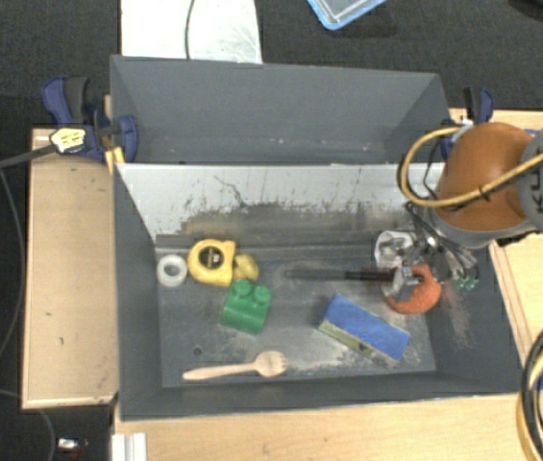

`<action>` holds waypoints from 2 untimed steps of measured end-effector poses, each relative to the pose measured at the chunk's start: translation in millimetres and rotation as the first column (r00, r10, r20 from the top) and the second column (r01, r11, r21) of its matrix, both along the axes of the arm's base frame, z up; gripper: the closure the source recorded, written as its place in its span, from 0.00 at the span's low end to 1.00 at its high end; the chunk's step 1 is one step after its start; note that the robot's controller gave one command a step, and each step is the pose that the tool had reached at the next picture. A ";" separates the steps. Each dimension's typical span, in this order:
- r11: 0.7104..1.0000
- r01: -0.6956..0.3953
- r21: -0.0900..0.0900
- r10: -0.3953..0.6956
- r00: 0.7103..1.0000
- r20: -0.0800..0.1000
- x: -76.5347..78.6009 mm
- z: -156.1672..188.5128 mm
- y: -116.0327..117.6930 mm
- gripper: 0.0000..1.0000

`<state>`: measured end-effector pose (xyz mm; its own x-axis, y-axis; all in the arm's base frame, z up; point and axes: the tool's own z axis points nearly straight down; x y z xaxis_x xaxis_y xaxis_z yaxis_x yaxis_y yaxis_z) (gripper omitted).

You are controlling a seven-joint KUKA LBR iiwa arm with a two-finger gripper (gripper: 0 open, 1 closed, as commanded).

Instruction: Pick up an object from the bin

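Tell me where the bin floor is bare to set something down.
Bare: the middle strip between the green block and blue sponge, and the left patch between white roll and wooden spoon. Crowded: the right side, around the gripper and orange thing.

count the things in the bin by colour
white: 1, tape roll
yellow: 2, tape measure, small lump
green: 1, block
tan: 1, wooden spoon
blue: 1, sponge
black: 1, thin stick
orange-red: 1, round thing
total: 8
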<state>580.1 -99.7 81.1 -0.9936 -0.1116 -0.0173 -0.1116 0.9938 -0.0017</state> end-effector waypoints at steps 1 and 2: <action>1.000 -0.015 0.000 0.015 1.000 -0.005 -9.3 65.9 6.2 1.00; 1.000 -0.013 0.001 0.013 1.000 -0.006 0.7 118.8 5.8 1.00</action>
